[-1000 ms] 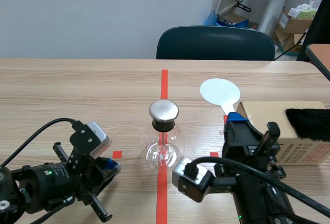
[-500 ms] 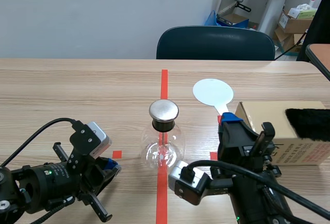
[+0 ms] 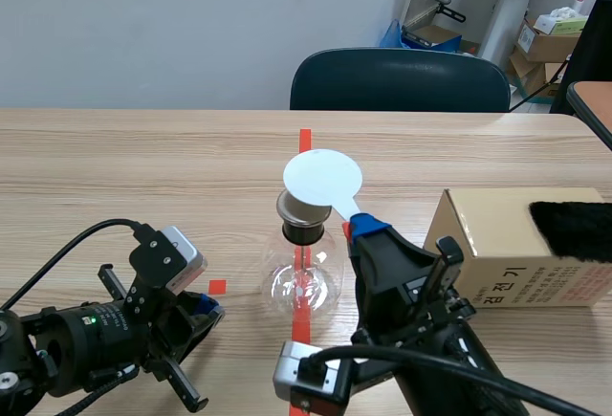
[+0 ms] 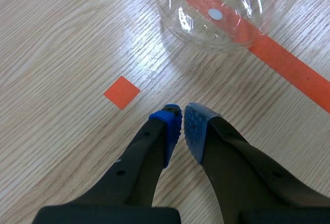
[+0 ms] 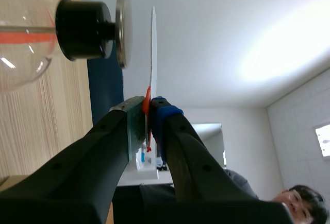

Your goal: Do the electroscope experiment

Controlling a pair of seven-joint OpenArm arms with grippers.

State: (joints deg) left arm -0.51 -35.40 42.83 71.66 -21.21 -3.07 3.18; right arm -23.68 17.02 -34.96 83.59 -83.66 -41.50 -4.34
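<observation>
Disc moves in from by the box, now just above electroscope cap, thin gap between. Right gripper clamped on disc; left gripper pinched together, empty, near electroscope base. Touching or hovering at cap looks next.

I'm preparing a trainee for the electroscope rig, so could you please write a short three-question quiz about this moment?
1. True or false: the white disc touches the electroscope's metal cap.
2. What is the right gripper shut on? A) the glass flask B) the white disc, by its handle C) nothing
3. Fill in: the black fur lies on top of the ____.

Key:
1. False. The right wrist view shows a gap between them.
2. B
3. cardboard box
</observation>
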